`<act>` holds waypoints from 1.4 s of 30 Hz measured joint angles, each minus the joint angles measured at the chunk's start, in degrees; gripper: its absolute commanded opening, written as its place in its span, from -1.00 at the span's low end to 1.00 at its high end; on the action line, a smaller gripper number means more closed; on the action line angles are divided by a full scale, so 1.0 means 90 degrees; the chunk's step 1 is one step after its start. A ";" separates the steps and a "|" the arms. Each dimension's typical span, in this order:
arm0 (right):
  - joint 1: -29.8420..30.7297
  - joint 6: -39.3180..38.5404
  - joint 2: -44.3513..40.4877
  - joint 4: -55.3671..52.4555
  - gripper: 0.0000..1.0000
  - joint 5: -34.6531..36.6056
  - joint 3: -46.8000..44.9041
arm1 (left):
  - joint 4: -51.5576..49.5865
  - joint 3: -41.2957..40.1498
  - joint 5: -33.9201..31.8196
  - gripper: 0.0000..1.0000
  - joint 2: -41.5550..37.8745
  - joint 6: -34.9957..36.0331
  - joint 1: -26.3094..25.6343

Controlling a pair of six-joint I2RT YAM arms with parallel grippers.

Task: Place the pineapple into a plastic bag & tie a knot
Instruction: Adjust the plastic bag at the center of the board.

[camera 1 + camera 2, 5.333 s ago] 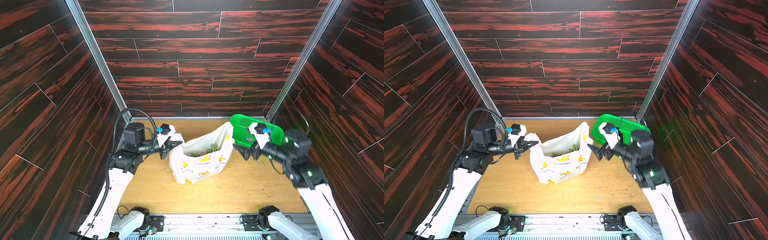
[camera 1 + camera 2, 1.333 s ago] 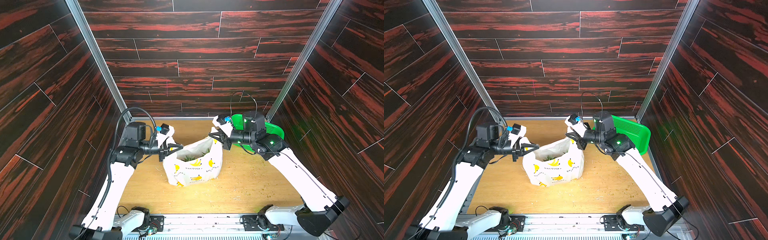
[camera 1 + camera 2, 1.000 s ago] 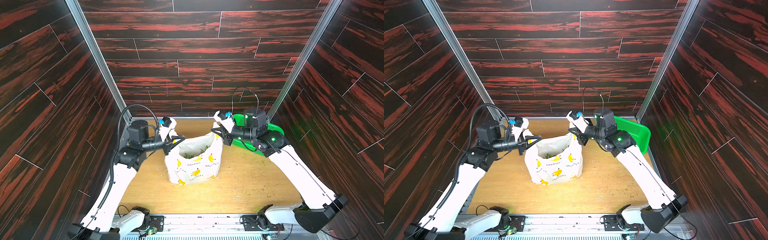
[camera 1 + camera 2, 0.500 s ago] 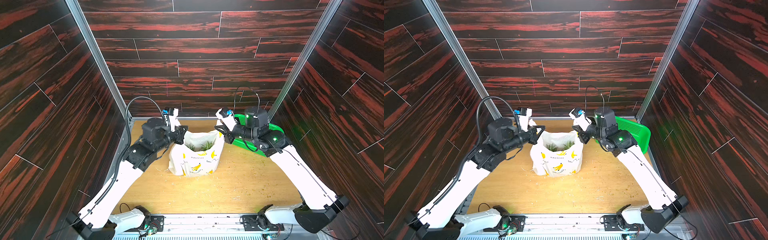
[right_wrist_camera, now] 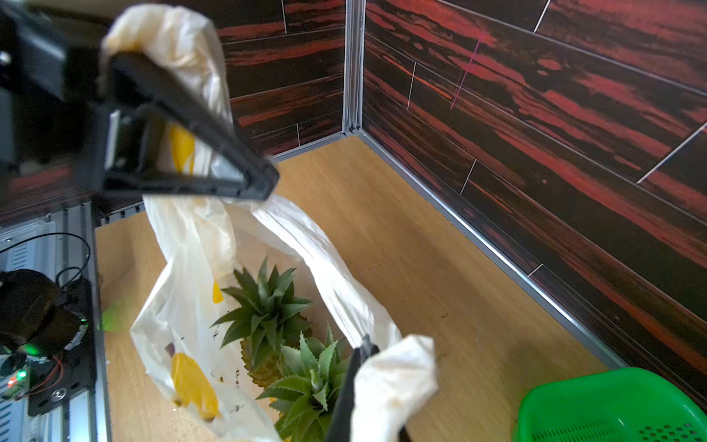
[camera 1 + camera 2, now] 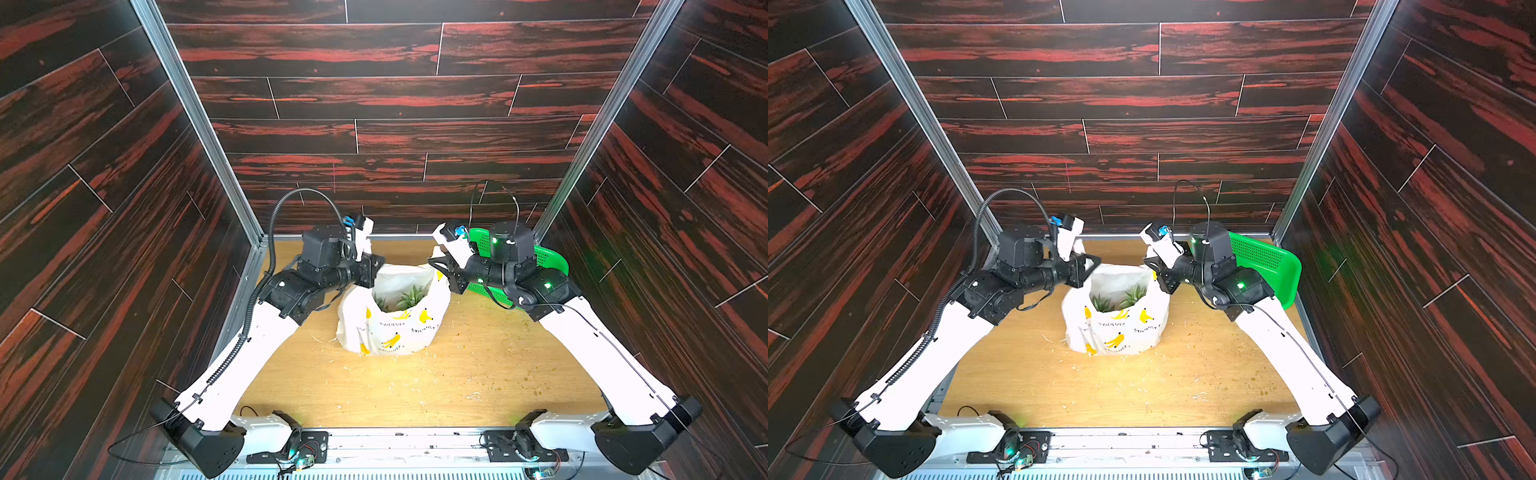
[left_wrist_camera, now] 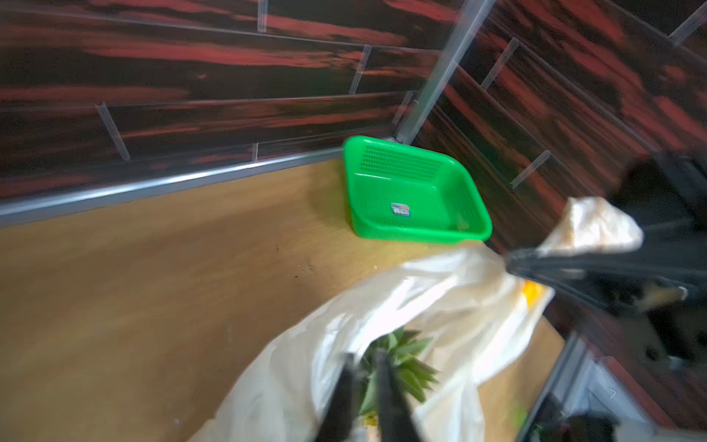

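Right fingers [image 5: 344, 398] pinch one handle of the plastic bag [image 6: 399, 328]. Left fingers [image 7: 390, 402] at the other handle; we can't tell if they grip.

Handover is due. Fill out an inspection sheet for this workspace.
Surface: wooden tabletop.
Job's things: plastic bag standing, mouth open and untied, pineapples inside.
Clutter: green basket in the far corner; scattered crumbs.
End effectors: right end effector shut on the bag; left end effector at its opposite side, grip unclear.
Cables: black hose loops over the left arm; thin wires above the right arm.
Surroundings: dark wood-pattern walls, metal corner posts.
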 measured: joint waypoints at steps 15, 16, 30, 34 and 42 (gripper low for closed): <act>-0.0131 -0.0046 0.0284 -0.0138 -1.00 -0.0527 0.0325 | -0.0321 -0.0838 0.2144 0.30 -0.1919 0.2951 0.1549; -0.0136 -0.0061 0.0296 -0.0168 -1.00 -0.0578 0.0359 | -0.0418 -0.0835 0.2147 0.30 -0.1982 0.3118 0.1586; -0.0185 -0.0158 0.0408 -0.0423 -1.00 -0.1107 0.0546 | -0.2106 -0.0384 0.2212 0.27 -0.1758 0.5321 0.2280; -0.0185 -0.0231 0.0554 -0.0590 -1.00 -0.1188 0.0746 | -0.2154 -0.0204 0.2426 0.25 -0.1654 0.5472 0.2404; -0.0211 -0.0296 0.0653 -0.0702 -1.00 -0.1377 0.0884 | -0.2106 -0.0175 0.3381 -0.07 -0.0976 0.5540 0.2446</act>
